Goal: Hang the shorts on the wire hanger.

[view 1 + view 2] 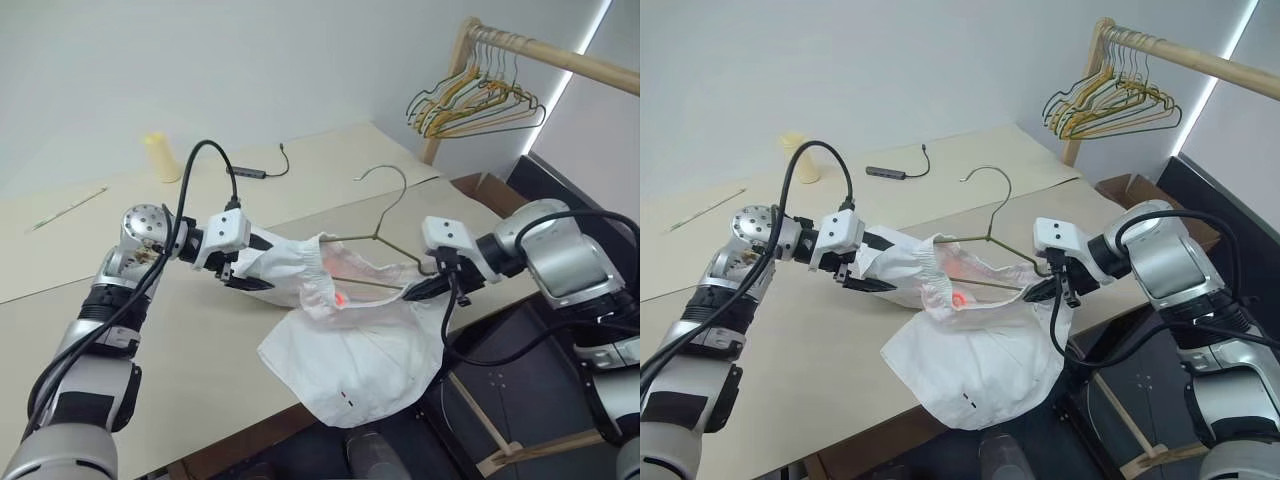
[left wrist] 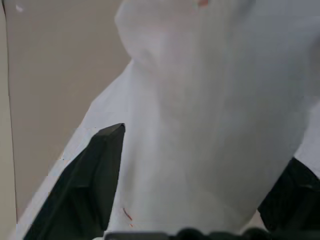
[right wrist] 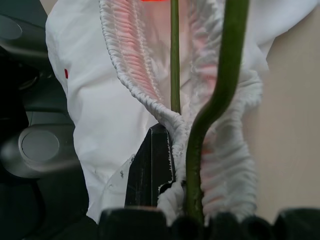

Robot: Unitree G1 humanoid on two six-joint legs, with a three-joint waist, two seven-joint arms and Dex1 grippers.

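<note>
Table (image 1: 150, 330): flat, matte beige.
Shorts (image 1: 350, 350): thin white fabric, gathered waistband held by the right gripper, legs draped over the table edge.
Wire hanger (image 1: 385, 215): thin metal, threaded through the waistband.
Left gripper (image 1: 250, 275): spread around the cloth.
Right gripper (image 1: 418, 290): pinched on waistband and wire.

— What are the arms built like?

— Silver-grey metal shells with black segments between them. The left arm (image 1: 95, 330) has a round silver joint cap near the wrist, dotted with small screw holes. The right arm (image 1: 560, 255) has a big rounded silver housing with a black band around it.

— And cables?

— Thick black ones. One arches in a loop over the left wrist; others curl around the right forearm and hang below it.

— The ends?

— Each wrist carries a boxy white module. Beyond it, the left gripper (image 1: 243, 272) and right gripper (image 1: 420, 291) have flat, matte black fingers (image 2: 95, 175), wedge-shaped with angled tips.
</note>
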